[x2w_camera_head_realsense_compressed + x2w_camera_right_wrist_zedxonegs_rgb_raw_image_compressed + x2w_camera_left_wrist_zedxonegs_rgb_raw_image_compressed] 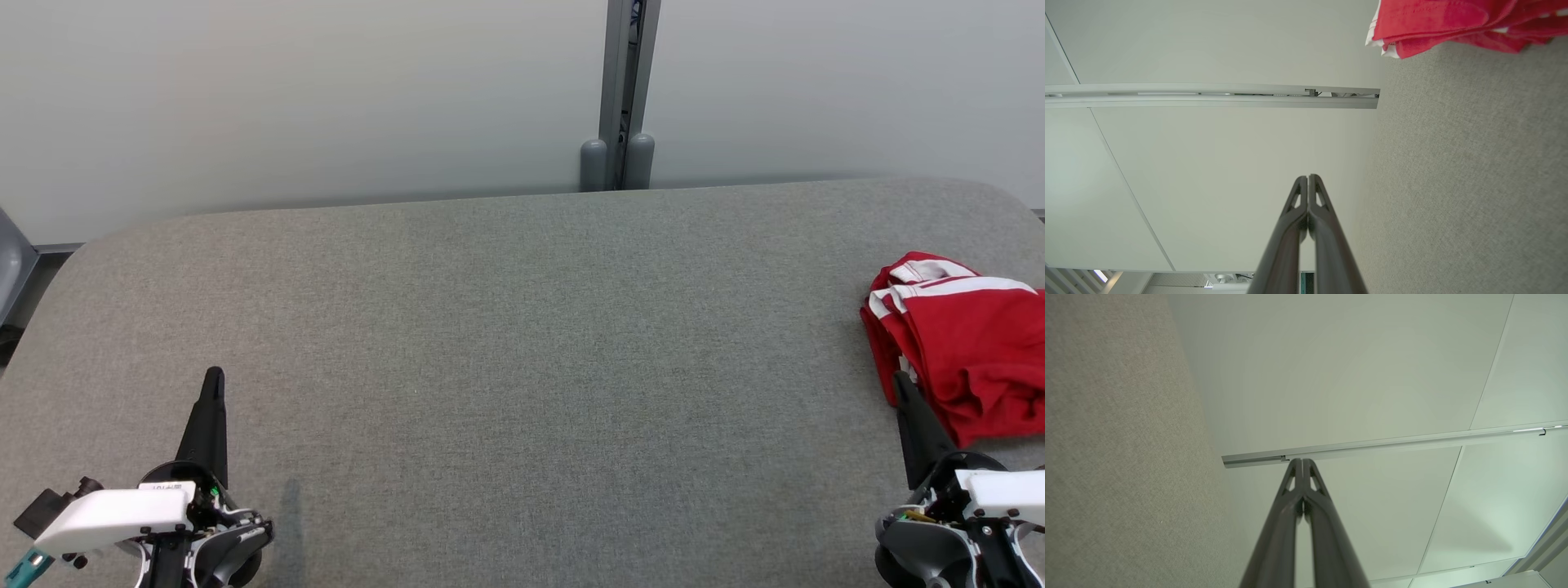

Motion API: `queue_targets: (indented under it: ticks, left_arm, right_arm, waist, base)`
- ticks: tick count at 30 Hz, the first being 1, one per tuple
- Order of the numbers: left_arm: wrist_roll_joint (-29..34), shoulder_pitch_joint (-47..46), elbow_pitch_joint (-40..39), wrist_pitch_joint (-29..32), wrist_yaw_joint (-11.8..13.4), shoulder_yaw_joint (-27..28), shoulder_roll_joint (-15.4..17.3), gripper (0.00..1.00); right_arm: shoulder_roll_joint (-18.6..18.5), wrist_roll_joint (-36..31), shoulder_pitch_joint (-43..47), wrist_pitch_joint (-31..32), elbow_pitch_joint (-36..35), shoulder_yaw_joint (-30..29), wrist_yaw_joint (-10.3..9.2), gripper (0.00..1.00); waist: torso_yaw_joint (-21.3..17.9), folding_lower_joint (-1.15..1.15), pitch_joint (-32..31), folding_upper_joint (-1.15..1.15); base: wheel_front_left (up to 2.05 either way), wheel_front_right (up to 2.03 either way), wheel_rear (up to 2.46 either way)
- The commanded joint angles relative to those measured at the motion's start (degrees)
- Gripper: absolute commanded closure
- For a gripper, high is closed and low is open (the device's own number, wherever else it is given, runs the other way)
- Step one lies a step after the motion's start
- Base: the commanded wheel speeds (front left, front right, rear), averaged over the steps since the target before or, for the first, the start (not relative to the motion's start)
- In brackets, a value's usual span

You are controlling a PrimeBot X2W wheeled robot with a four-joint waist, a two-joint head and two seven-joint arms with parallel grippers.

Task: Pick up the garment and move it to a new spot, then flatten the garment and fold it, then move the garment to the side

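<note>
Right claw (901,380) near garment (967,347) (partly off-frame)

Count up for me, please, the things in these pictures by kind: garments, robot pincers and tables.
Red garment with white stripes: 1
Dark two-fingered pincers: 2, the left pincer and the right pincer
Grey fabric-covered table: 1
Total: 4

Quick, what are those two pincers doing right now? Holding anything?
Left pincer: closed, holding nothing.
Right pincer: closed, holding nothing; the bunched red-and-white cloth garment lies apart from it.
</note>
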Motion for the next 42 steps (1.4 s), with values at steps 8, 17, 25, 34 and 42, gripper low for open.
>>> queue_targets:
  ticks: [8,17,25,34,42]
  left_arm:
    - [0.2,-0.8,0.0,0.1,-0.1,0.4,0.2,1.00]
    - [0.3,-0.8,0.0,0.2,-0.1,0.5,0.1,1.00]
    - [0.3,-0.8,0.1,0.3,-0.1,0.5,0.1,1.00]
    - [0.4,-0.9,0.1,0.3,-0.1,0.6,0.0,1.00]
    - [0.5,-0.9,0.1,0.3,-0.1,0.6,0.0,1.00]
  right_arm:
    - [-0.5,0.1,-0.3,0.2,0.1,0.0,0.04,1.00]
    - [-0.5,0.1,-0.3,0.2,0.1,0.0,0.04,1.00]
    - [-0.5,0.1,-0.3,0.2,0.1,0.0,0.04,1.00]
    - [-0.5,0.1,-0.3,0.2,0.1,0.0,0.04,1.00]
    - [-0.5,0.1,-0.3,0.2,0.1,0.0,0.04,1.00]
  waist:
    - [0.0,0.00,0.0,0.00]
    - [0.0,0.00,0.0,0.00]
    - [0.0,0.00,0.0,0.00]
    - [0.0,0.00,0.0,0.00]
    - [0.0,0.00,0.0,0.00]
  base:
    - [0.00,0.00,0.00]
    - [0.00,0.00,0.00]
    - [0.00,0.00,0.00]
    - [0.00,0.00,0.00]
    - [0.00,0.00,0.00]
